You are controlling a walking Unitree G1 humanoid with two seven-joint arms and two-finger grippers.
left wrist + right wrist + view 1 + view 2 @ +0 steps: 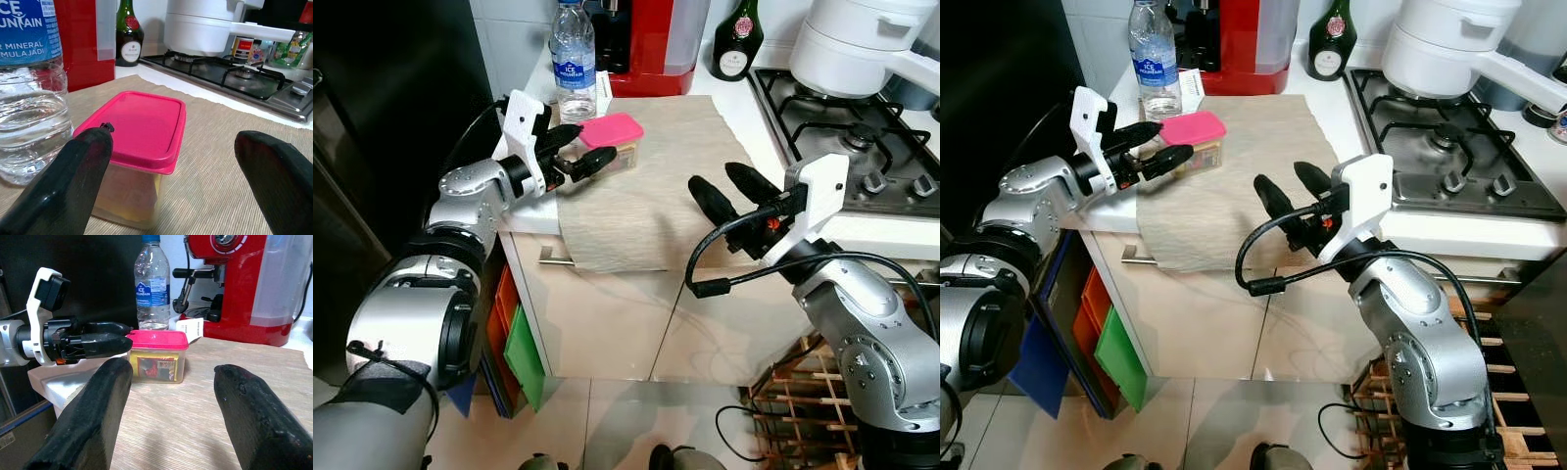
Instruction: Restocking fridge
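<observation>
- A kitchen counter (538, 217) is covered by a beige woven mat (656, 186); a clear food container with a pink lid (612, 137) sits at the mat's far-left part, close to the counter's left edge.
- Just behind the container stands a water bottle (574, 59), with a red coffee machine (651, 44) and a dark green bottle (737, 39) further back, and a gas hob (842, 137) to the right.
- The left gripper (582, 149) is level with the container's near side, its black fingers spread, one at either side of the box and not yet squeezing it. This looks like the line-up for a grasp, so the box can go to the fridge.
- The right gripper (732, 191) hovers low over the mat's right part, well apart from the container, fingers spread and empty, probably waiting out of the way.
- The dark surface (401, 108) left of the counter may be the fridge; that is uncertain.
</observation>
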